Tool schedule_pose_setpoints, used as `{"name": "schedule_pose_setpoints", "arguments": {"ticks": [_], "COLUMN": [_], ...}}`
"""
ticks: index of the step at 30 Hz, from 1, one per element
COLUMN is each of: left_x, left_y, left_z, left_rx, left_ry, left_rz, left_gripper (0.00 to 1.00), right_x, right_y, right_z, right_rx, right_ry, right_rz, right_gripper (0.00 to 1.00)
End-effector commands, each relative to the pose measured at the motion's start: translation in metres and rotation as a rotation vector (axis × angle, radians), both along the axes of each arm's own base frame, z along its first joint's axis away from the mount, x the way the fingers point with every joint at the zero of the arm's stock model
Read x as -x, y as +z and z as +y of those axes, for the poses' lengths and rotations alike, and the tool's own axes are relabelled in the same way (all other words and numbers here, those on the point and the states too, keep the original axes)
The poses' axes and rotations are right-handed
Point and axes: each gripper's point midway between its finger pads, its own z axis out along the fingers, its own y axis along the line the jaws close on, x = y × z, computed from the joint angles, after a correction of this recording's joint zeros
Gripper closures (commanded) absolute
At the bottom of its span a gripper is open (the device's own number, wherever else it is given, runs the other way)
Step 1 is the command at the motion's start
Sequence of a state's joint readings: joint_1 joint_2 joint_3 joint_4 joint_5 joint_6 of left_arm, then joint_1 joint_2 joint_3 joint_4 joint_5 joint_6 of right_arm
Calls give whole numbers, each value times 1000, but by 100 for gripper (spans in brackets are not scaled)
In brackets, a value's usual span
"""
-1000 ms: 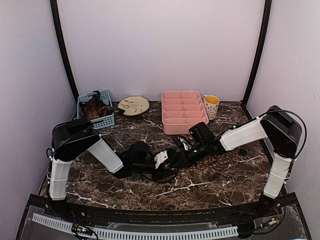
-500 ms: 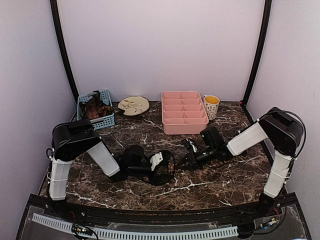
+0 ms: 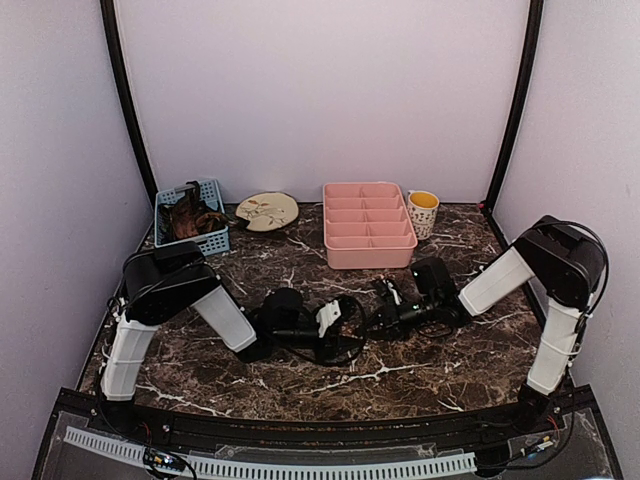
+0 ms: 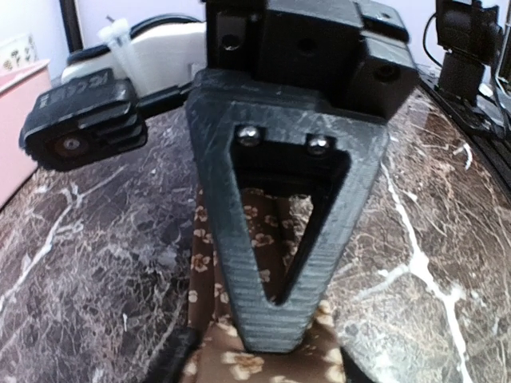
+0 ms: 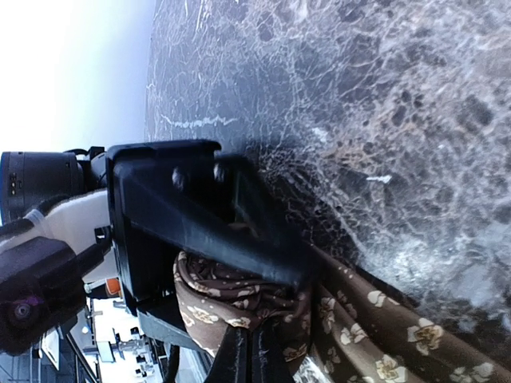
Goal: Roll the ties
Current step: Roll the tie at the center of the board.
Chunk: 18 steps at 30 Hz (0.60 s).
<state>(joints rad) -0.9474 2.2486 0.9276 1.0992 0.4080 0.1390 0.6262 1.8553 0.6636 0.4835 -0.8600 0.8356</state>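
A dark brown tie [image 5: 231, 299] with tan flowers is wound into a small roll between my two grippers near the table's middle. My left gripper [image 4: 267, 355] lies low over it, one finger [image 4: 275, 239] pressing on the cloth [image 4: 204, 255]. In the right wrist view the roll sits between the right gripper's black fingers [image 5: 207, 227]. My right gripper [image 5: 249, 355] is shut on the roll's outer fold, and the loose tail [image 5: 383, 327] trails off to the right. From above, the left gripper [image 3: 335, 322] and right gripper [image 3: 382, 320] nearly touch, hiding the tie.
A pink divided tray [image 3: 368, 262] stands at the back centre with a yellow-rimmed mug [image 3: 423, 213] to its right. A decorated plate [image 3: 267, 211] and a blue basket [image 3: 205, 243] holding dark fabric are at the back left. A black cable [image 3: 345, 352] loops under the left gripper.
Both grippers have shifted to the right along the table. The right arm has drawn back towards its base, and the left has followed, staying close to it.
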Motion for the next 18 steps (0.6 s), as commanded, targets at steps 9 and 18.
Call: {"name": "schedule_pose_setpoints", "arguments": {"ticks": [9,18], "left_x": [21,23], "left_y": [-53,-55], "left_z": [31,30], "left_rx": [-202,-214], "left_ry": [9,-4], "left_rz": [126,137], "left_gripper": [72,72], "right_x": [-3,4], "right_y": [4,-4], "right_z": [-4,8], "right_rx": [153,218], "right_ry": [30,109], "right_rz": [-51,-68], "right_gripper": [69,88]}}
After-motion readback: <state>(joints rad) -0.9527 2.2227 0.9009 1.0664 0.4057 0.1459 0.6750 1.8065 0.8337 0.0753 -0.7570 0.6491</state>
